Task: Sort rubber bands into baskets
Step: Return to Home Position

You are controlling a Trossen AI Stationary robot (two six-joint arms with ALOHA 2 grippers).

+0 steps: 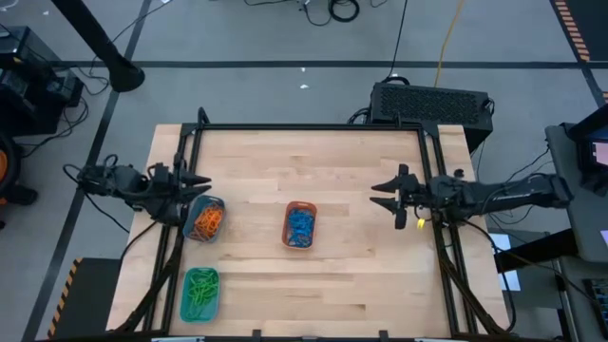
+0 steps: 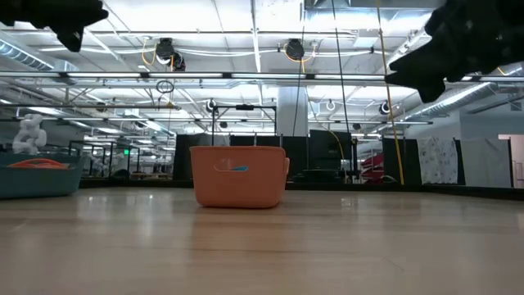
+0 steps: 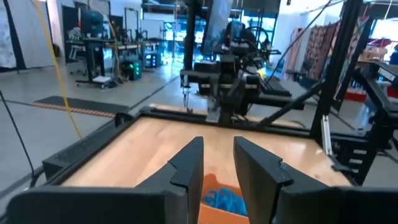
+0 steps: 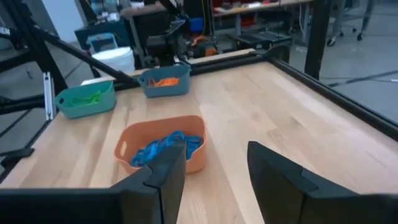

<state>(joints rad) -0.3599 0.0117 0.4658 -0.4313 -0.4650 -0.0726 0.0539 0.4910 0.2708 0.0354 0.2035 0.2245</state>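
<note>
All the bands in view are already sorted. The blue bands (image 4: 163, 146) lie in the orange basket (image 2: 239, 184) at mid-counter. The orange bands (image 1: 206, 220) lie in the blue-grey basket (image 4: 163, 89) at the left. The green bands (image 1: 199, 288) sit in the teal basket (image 4: 84, 107) at the near left corner. No loose band shows on the bare wood of the counter (image 1: 361, 275), though one that small could escape notice.

The left claw (image 1: 201, 184) hangs above the counter's left edge, just beyond the far rim of the blue-grey basket and pointing right. Its own camera shows the fingers parted by a moderate gap with nothing between them. The right claw (image 1: 380, 193) hangs toward the right side, well apart from every basket and pointing left at the orange one. Its fingers are also spread and empty.

With both claws raised and bare, the sorting looks finished, and the step in hand is most likely parking the arms at rest. That calls for each arm to fold back toward its own side. The left one has height enough already, so its fingers pass clear of the blue-grey basket's rim. Nothing needs gripping, so the claws can be left as they are.
</note>
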